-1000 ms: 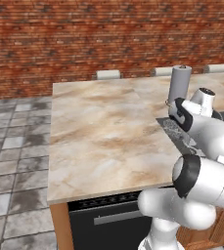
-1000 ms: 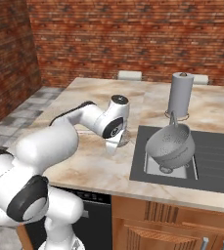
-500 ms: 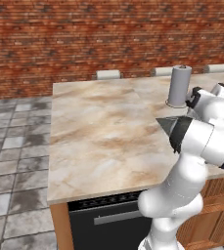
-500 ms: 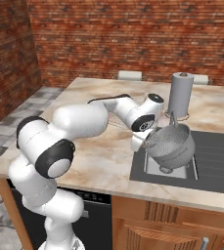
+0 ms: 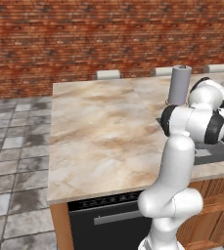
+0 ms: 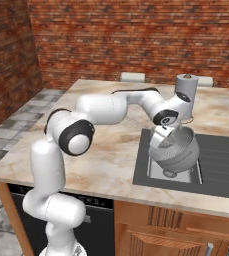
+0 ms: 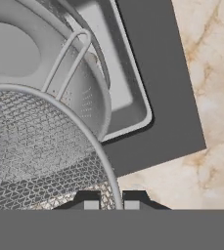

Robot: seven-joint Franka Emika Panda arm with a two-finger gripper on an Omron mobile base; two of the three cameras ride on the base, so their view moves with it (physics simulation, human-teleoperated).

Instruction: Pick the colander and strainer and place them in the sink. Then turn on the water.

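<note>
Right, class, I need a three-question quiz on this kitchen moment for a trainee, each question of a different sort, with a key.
1. True or false: the colander sits in the sink basin.
2. What does the gripper hold? A) a paper towel roll B) the strainer by its rim C) nothing
3. Fill in: in the hand view, the strainer hangs above the ___.

Key:
1. True
2. B; the fingertips close on the wire rim.
3. Colander
</note>
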